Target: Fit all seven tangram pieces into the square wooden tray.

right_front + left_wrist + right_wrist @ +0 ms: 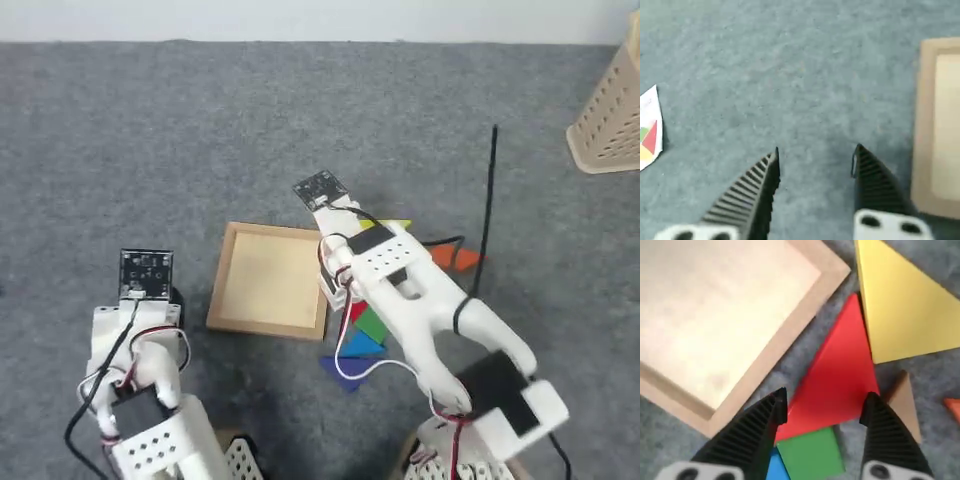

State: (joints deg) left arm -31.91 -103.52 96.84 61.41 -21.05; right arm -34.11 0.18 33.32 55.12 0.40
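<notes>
Two arms stand at the near edge of the grey counter (120,150), and the square wooden tray (268,278) lies empty near its middle. Several coloured tangram pieces (362,340) lie loose on the counter just beside the tray, on the side toward the right edge. The right pincer (826,400) hangs over the red triangle (835,375) with its jaws apart, one finger at each side of the triangle's wide end; whether the fingers touch it cannot be told. The yellow triangle (905,305) lies against the red one, a green piece (812,455) and a blue piece (777,467) lie next to the red one's wide end, and an orange piece (455,258) lies farther toward the right edge. The left pincer (816,152) is over bare counter between the tray's rim and a printed paper card (650,125), jaws apart and holding nothing. One slatted basket (610,100) stands at the far right corner.
</notes>
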